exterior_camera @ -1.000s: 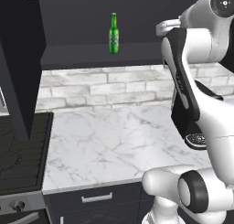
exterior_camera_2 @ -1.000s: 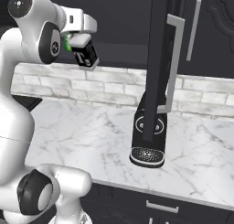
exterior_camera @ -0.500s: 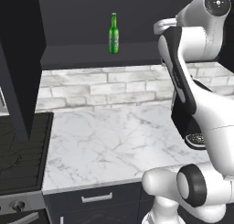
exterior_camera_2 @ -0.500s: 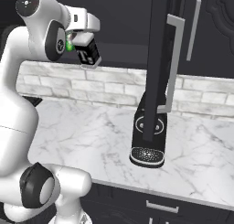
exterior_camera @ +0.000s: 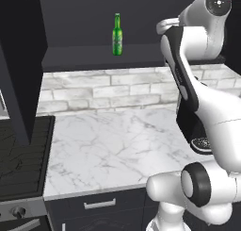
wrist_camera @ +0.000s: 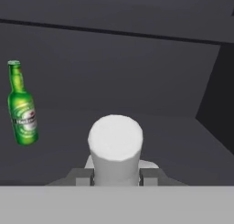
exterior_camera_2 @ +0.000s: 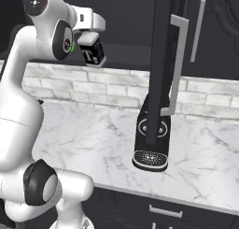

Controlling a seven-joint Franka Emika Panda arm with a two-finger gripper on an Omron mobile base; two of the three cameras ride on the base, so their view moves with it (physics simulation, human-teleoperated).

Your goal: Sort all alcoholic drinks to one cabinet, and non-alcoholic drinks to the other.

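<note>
My gripper is shut on the squat pale bottle with a black label and a white letter, held high above the counter in front of the open wall cabinet. In the hand view the bottle's white top rises between my two fingertips. The slim green beer bottle stands upright on the cabinet's shelf; the hand view has this beer bottle to the left of the held one and apart from it.
The dark cabinet door hangs open at the left. Another open door, seen edge-on with its silver bar handle, hangs to the right of my hand. A black-and-silver appliance stands on the marble counter. A stove adjoins the counter's left end.
The arm has shifted slightly, and the held bottle has edged a little to the right in the right base view. The beer bottle has not moved.
</note>
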